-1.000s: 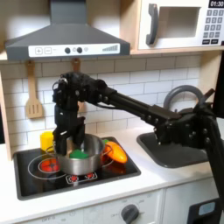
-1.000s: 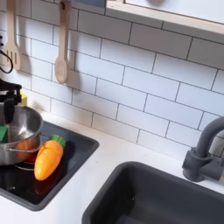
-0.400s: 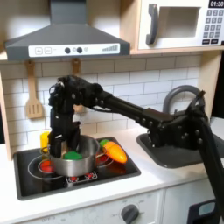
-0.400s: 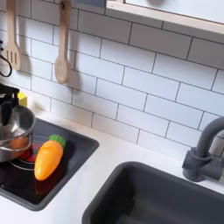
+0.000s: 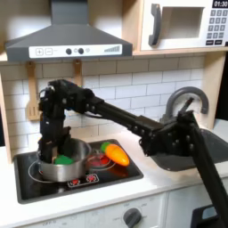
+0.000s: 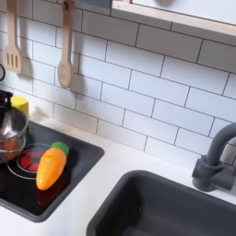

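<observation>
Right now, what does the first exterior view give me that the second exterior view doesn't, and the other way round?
First exterior view: the arm with its tool open at the steel pot's rim, a green toy inside the pot, the range hood and the microwave.

Second exterior view: a wooden spoon hanging on the tile wall, and a close look at the sink basin.

Both exterior views: the steel pot on the stove, the toy carrot beside it, the hanging spatula and the faucet.
</observation>
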`<state>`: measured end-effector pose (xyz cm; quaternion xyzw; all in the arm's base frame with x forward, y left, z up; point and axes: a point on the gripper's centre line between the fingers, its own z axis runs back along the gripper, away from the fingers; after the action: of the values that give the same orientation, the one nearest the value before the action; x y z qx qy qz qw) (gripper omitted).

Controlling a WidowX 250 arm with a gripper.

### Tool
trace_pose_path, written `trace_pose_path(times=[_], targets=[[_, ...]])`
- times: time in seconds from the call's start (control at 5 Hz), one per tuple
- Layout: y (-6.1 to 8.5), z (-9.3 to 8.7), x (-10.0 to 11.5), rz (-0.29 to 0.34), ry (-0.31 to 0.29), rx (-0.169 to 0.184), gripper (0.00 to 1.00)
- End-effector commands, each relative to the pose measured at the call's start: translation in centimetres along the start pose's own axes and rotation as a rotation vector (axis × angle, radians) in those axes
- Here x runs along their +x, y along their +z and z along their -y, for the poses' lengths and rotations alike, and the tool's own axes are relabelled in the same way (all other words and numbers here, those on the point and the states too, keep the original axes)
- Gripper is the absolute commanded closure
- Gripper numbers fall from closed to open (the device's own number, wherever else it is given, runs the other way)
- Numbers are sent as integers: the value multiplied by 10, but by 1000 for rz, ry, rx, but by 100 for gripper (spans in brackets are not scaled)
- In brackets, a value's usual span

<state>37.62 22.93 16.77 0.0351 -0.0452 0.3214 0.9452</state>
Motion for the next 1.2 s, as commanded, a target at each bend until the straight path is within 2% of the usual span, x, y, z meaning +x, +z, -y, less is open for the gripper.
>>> trace_pose_path(times=[0.0,0.2,0.4,1.0], targets=[[-3,-7,11,-11,47,17,0],[-2,-6,14,-9,54,21,0],[-2,-13,20,-8,85,25,0],[-4,-11,25,-8,101,27,0]])
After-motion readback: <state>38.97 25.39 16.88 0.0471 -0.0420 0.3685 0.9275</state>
